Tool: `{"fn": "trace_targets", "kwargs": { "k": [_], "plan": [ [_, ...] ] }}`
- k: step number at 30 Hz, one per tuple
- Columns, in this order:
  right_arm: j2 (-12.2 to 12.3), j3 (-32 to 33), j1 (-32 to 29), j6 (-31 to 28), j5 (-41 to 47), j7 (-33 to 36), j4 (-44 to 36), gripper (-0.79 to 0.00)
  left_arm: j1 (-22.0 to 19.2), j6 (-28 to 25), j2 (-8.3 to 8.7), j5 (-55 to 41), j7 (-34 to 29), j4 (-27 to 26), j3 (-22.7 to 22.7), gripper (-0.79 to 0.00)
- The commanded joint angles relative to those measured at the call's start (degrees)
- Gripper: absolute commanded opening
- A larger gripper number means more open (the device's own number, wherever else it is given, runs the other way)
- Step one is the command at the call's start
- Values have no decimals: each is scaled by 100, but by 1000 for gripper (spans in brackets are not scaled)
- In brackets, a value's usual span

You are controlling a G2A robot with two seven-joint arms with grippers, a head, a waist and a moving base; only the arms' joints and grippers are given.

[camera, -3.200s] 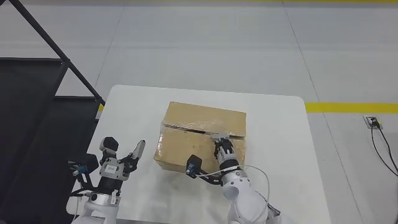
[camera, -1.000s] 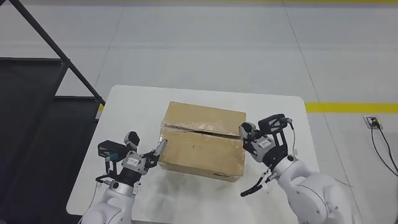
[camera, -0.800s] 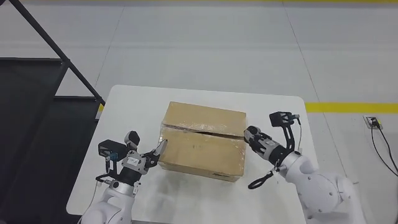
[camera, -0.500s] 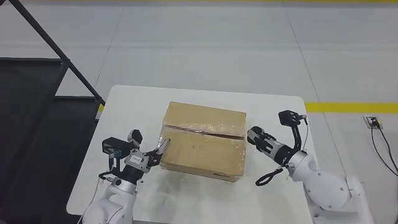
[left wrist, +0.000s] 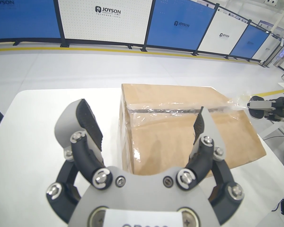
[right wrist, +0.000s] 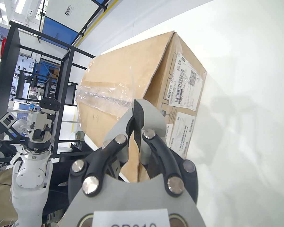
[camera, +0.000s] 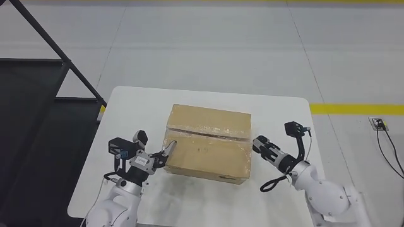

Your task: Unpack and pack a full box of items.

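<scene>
The work is at its very beginning, by my judgement: the brown cardboard box [camera: 208, 144] lies closed in the middle of the white bench [camera: 284, 116], both top flaps down, and nothing has been taken out. The strip of clear tape [left wrist: 165, 111] runs along the seam between the flaps and looks wrinkled. At the box's right end a loose tail of it is lifted off the cardboard and stretches to the right pincer [right wrist: 135, 108], which is clenched on that tail just beside the end face. So the unsealing looks begun but not done, and the whole of the unpacking and repacking is left.

What the box holds cannot be told, since the flaps hide the inside. Its right end face carries white printed labels [right wrist: 183, 81].

The left pincer [left wrist: 142, 106] is released, its jaws spread wide, at the box's left end. One fingertip reaches over the top edge near the taped seam, the other hangs over bare bench; whether either touches the cardboard I cannot tell
</scene>
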Motion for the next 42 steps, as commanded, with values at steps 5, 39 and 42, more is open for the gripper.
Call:
{"fn": "trace_targets", "kwargs": {
  "k": [5,39,42],
  "plan": [
    [13,-58,73,-2,69,-78,199,-785,26,33,14,-21,34,31,-11,0],
    [157,-75,-15,176,274,47,97,-179,-37,125,82,-57,34,105,102,0],
    [172,-45,-27,202,273,22,84,-182,-37,132,87,-60,36,104,110,0]
  ]
}}
